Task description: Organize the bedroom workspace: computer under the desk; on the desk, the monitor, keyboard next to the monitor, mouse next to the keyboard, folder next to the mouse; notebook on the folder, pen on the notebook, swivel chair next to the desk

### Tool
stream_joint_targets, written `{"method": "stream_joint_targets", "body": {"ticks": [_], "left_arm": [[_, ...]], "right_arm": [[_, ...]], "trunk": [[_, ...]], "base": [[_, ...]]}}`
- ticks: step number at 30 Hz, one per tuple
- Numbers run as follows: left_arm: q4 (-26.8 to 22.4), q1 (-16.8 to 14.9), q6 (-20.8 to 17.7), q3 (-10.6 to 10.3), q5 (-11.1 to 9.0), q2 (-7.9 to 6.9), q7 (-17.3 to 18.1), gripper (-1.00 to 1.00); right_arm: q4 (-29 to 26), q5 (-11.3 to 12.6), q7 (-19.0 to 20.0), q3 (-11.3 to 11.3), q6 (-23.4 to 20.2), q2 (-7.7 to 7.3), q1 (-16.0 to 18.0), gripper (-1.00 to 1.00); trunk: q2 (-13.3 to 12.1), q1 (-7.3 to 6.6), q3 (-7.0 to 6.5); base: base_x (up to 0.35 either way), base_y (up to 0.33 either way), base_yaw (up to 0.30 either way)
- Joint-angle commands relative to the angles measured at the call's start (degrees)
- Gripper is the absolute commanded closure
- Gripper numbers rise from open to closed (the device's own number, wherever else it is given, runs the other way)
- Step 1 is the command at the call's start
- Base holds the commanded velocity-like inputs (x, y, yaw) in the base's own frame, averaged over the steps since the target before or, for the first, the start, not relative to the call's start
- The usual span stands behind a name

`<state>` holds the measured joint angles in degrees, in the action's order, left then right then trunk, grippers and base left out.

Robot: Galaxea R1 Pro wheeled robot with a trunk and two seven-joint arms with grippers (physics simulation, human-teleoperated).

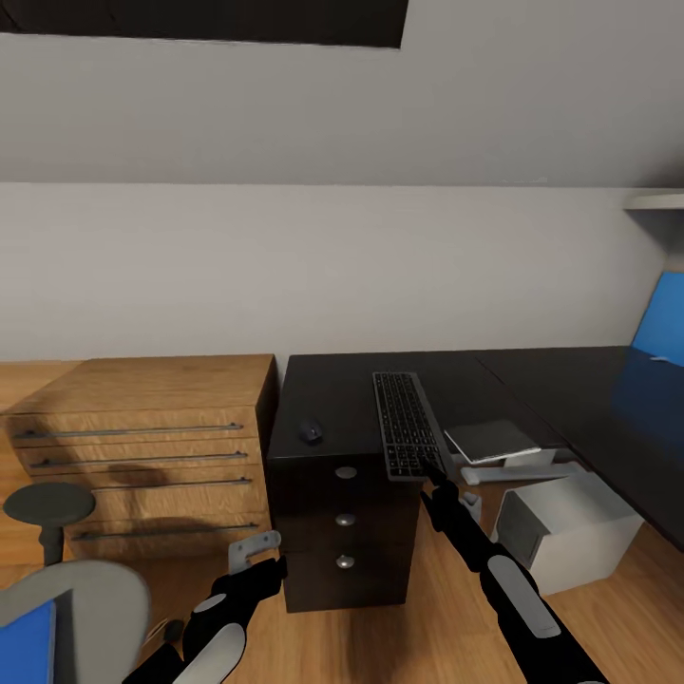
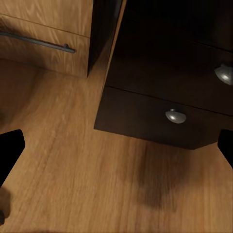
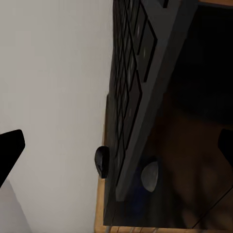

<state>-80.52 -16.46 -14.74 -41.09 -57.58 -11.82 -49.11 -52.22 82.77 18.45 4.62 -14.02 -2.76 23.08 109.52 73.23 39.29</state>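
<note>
The head view showed a dark desk (image 1: 380,370) against the wall, with a drawer unit under its left end bearing round metal knobs (image 1: 346,472). A dark keyboard (image 1: 407,424) lay lengthwise on the desk, its near end overhanging the front edge. The mouse (image 1: 312,432) sat on the desk, left of the keyboard and apart from it. A wooden dresser (image 1: 142,446) stood just beside the desk on the left, and the swivel chair's armrest (image 1: 47,503) stood in front of it. At the lower left corner, the swivel chair (image 1: 95,589) carried a blue folder (image 1: 28,646). Under the desk, right of the drawers, a pale box-shaped computer (image 1: 570,522) rested on the wooden floor (image 1: 427,627).

The right gripper (image 1: 439,489) was held at the near end of the keyboard. From the head view I could not tell whether it touched the keyboard. The right wrist view supplied what the head view did not — both fingertips stood wide apart at the frame edges, with the keyboard (image 3: 141,82) seen edge-on between them, plus the mouse (image 3: 101,161) and one knob (image 3: 149,174).

The left gripper (image 1: 255,554) hung low in front of the drawer unit. Its wrist view showed the fingers (image 2: 9,150) spread apart, nothing between them — only floor (image 2: 73,184), the base of the drawer unit (image 2: 160,97) and a dresser handle (image 2: 39,42).
</note>
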Motion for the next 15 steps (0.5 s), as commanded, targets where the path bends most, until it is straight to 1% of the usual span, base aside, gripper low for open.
{"method": "stream_joint_targets", "body": {"ticks": [1, 15], "left_arm": [[-0.1, -0.1, -0.2, -0.1, -0.2, -0.04, -0.4, -1.0], [-0.1, -0.1, -0.2, -0.1, -0.2, 0.04, -0.4, -1.0]], "right_arm": [[0.0, 0.5, 0.1, 0.1, -0.1, -0.05, 0.0, -1.0], [0.0, 0.5, 0.1, 0.0, -0.1, -0.13, 0.0, -1.0]], "trunk": [[0.0, -0.01, 0.06], [0.0, -0.01, 0.06]], "base": [[0.0, 0.0, 0.0], [0.006, 0.0, 0.0]]}}
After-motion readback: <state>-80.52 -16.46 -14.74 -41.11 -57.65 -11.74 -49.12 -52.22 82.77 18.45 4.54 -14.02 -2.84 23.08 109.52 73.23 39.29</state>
